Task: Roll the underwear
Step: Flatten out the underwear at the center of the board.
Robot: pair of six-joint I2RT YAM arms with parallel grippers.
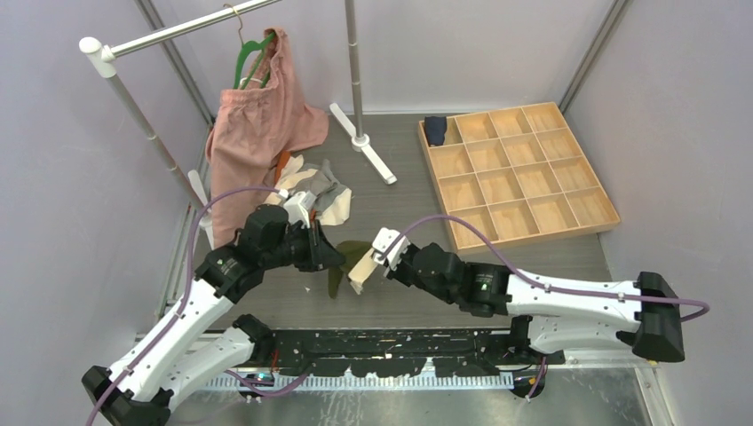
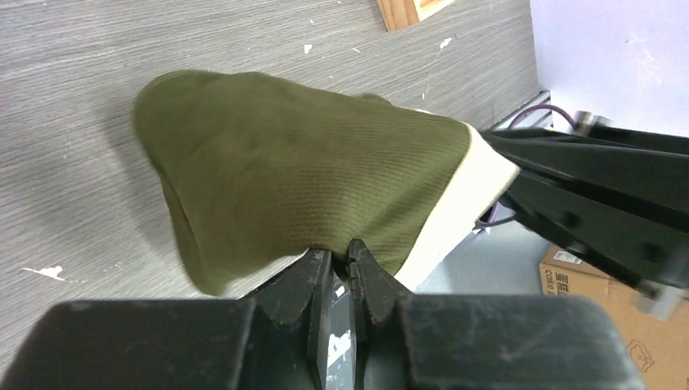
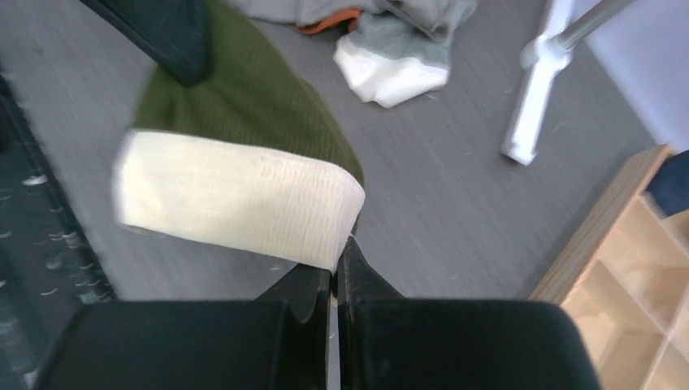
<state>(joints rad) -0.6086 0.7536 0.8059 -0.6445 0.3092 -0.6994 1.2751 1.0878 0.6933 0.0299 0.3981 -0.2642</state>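
An olive green underwear (image 1: 346,253) with a wide cream waistband (image 1: 361,272) hangs stretched between my two grippers, well above the grey table near its front middle. My left gripper (image 1: 335,257) pinches an edge of the olive fabric (image 2: 301,179); its jaws (image 2: 349,250) stand nearly together with cloth caught between the tips. My right gripper (image 1: 373,269) is shut on the end of the cream waistband (image 3: 236,195), with its fingertips (image 3: 337,258) closed tight. In the left wrist view, the right arm's dark fingers reach in from the right.
A pile of other underwear (image 1: 315,191) lies behind the left arm. A pink garment (image 1: 257,133) hangs from a green hanger on the rack, whose white foot (image 1: 364,142) rests on the table. A wooden compartment tray (image 1: 519,173) holds a navy roll (image 1: 434,130).
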